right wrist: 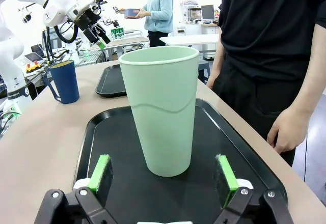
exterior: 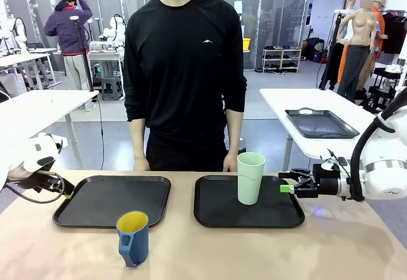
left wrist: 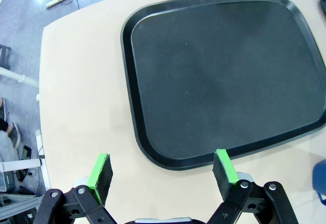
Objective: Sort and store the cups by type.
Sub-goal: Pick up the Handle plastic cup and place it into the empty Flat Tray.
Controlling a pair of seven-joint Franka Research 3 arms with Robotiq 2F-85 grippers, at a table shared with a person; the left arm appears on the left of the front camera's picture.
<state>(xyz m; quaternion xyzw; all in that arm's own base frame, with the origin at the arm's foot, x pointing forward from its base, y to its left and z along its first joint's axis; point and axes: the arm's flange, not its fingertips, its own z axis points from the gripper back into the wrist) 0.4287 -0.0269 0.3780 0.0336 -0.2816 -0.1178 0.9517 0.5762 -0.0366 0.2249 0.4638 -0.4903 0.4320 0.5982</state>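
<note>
Mint-green tumbler: upright on the right tray, at about 1 o'clock from the tray's middle in the front view, mouth up.
Blue cup: upright on the bare worktop, off both trays, at about 5 o'clock from the left tray. Its inside is yellow and its handle points to about 8 o'clock.
Right pincer: released, jaws wide, holding nothing. It lies level at 3 o'clock of the tumbler, fingers pointing at it, with a gap between. In its wrist view the green pads flank the tumbler's foot without touching.
Left pincer: released, jaws wide, holding nothing. It sits low at 9 o'clock of the left tray. In its wrist view one pad overlaps the tray's rim and the other is over bare worktop.
Left tray: nothing on it.
Person: stands at 12 o'clock across the worktop, with one hand and the other hand hanging at the far edge.
</note>
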